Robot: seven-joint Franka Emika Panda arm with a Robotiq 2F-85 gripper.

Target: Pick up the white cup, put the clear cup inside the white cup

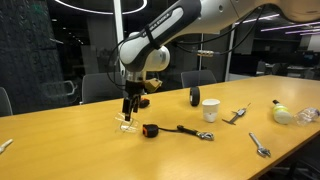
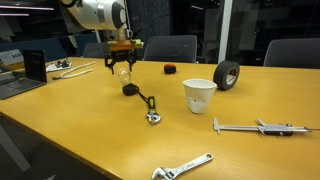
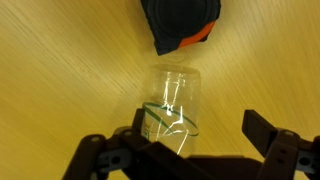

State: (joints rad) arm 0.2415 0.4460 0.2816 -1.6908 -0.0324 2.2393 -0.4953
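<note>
Clear ribbed plastic cup [image 3: 170,105] sits on the light wooden table [image 3: 60,60], directly under the wrist. Jaws are spread wide, one finger each side of the cup. Wrist view shows a gap on the right side, so they pinch nothing. In both exterior views [image 1: 127,122] [image 2: 124,76] the cup is only a few glints below the jaws. Can't tell from there how far the tips come down past the rim.

Black-and-orange tape measure [image 3: 180,25] lies just beside the clear cup, not touching it. In both exterior views [image 1: 150,129] [image 2: 130,89] a dark handle runs from it across the table to a metal adjustable wrench head.

Small plain white tapered cup [image 1: 210,109] [image 2: 200,95] stands upright, mouth up, well apart from the clear cup and past that wrench's far end. Nothing visible inside it.

Black tape roll [image 1: 195,97] [image 2: 227,74] stands on edge near the white cup, apart from it. Metal caliper [image 1: 237,116] [image 2: 255,127] lies flat on the far side of the white cup from the jaws. Another adjustable wrench [image 1: 259,145] [image 2: 185,167] lies near the table edge.

Small dark object [image 2: 171,69] sits behind the tape measure, too small to identify. Open laptop [image 2: 30,70] is at one end of the table.
</note>
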